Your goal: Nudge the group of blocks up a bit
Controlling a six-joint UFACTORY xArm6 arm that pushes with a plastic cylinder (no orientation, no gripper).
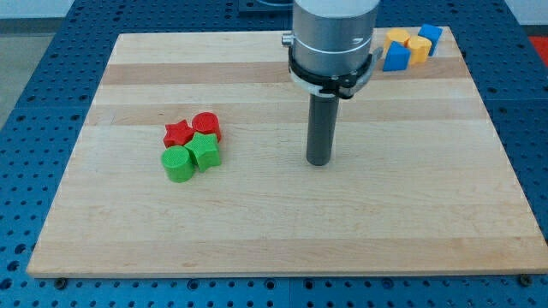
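A tight group of blocks lies left of the board's middle: a red star (177,133), a red cylinder (207,127), a green cylinder (178,163) and a green star (205,152), all touching. My tip (319,161) rests on the board well to the right of this group, level with the green blocks and apart from them. A second group sits at the view's top right: a blue block (396,56), a yellow block (418,49), a yellow block (396,37) and a blue block (431,36).
The wooden board (274,231) lies on a blue perforated table. The arm's grey housing (332,38) hangs over the board's top middle.
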